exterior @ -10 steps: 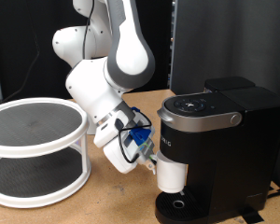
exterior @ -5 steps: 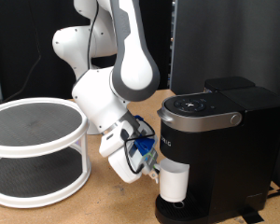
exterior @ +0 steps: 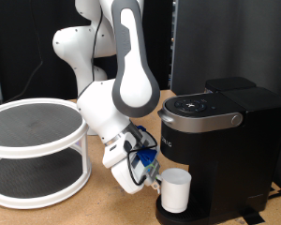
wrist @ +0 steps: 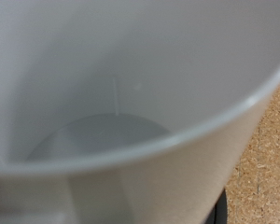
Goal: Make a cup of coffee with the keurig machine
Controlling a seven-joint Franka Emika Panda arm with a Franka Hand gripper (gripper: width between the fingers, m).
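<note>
The white cup (exterior: 175, 192) stands upright under the brew head of the black keurig machine (exterior: 225, 131), at or just above its round drip tray (exterior: 170, 218). My gripper (exterior: 155, 178) is at the cup's side towards the exterior view's left and is shut on its handle. In the wrist view the empty inside of the cup (wrist: 112, 84) fills the picture, and my fingers do not show clearly. The machine's silver-grey lid handle (exterior: 204, 119) is down.
A white two-tier round rack (exterior: 37, 127) stands at the exterior view's left on the wooden table (exterior: 84, 211). The robot's white base is behind the arm. A dark panel rises behind the machine. The wrist view shows table wood (wrist: 261, 159) and a dark tray edge (wrist: 221, 210).
My gripper has moved down and slightly to the exterior view's right with the cup in it. The cup has come down from under the brew head to the drip tray.
</note>
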